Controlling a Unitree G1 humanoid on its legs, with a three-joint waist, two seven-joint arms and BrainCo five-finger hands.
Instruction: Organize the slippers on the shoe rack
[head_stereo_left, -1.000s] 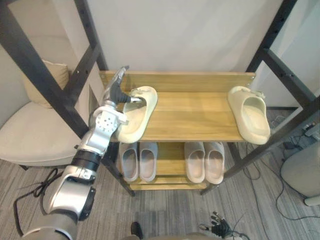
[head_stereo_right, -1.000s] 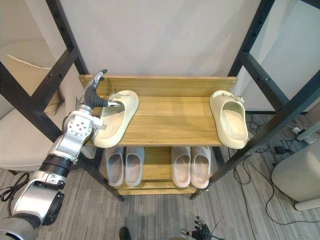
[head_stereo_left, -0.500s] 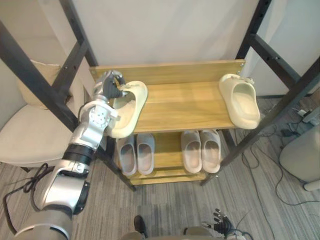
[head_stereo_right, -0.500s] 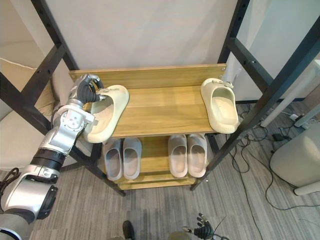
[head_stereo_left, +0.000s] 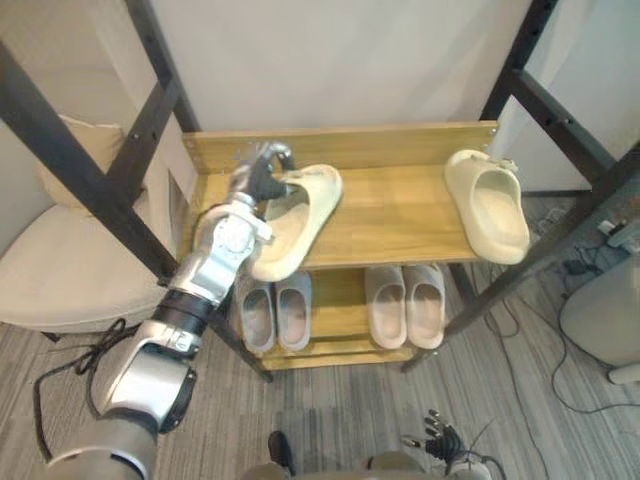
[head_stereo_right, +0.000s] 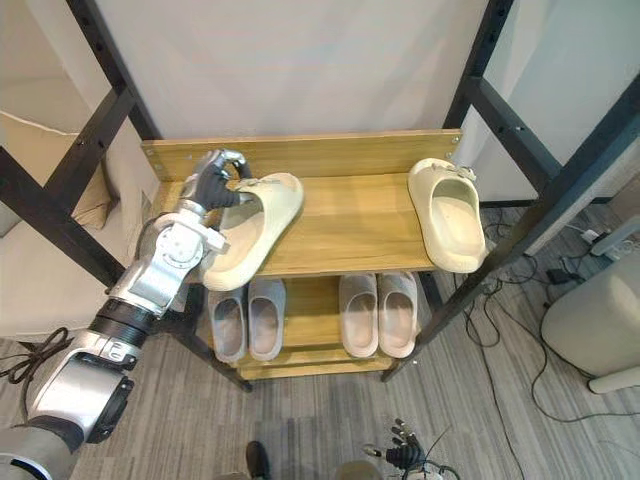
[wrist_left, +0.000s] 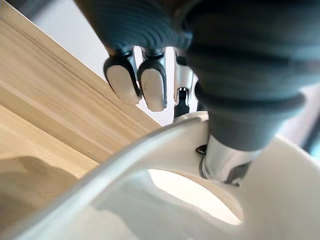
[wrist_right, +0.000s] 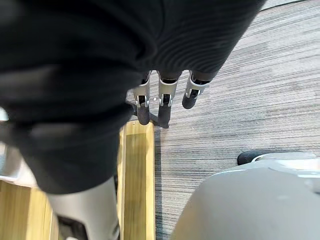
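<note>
Shoe rack (head_stereo_left: 400, 215): two wooden shelves with a back board along the top one.

Top shelf holds two cream slippers. The right cream slipper (head_stereo_left: 490, 205) lies flat at the right end, pointing front to back. The left cream slipper (head_stereo_left: 300, 225) lies aslant at the left end, with one end past the shelf's front edge. Cannot tell whether its sole rests on the wood.

Lower shelf (head_stereo_left: 340, 315) holds two pairs side by side, the left grey pair (head_stereo_left: 275, 312) and the right pale pink pair (head_stereo_left: 408, 305).

Armchair (head_stereo_left: 60, 270) stands left of the rack.

Left robot hand (head_stereo_left: 258, 175): clenched round the strap of the left cream slipper, with fingers (wrist_left: 152, 85) over the strap's top.

Right robot hand (wrist_right: 162, 102): low over the grey floor, fingers relaxed, holding nothing.
</note>
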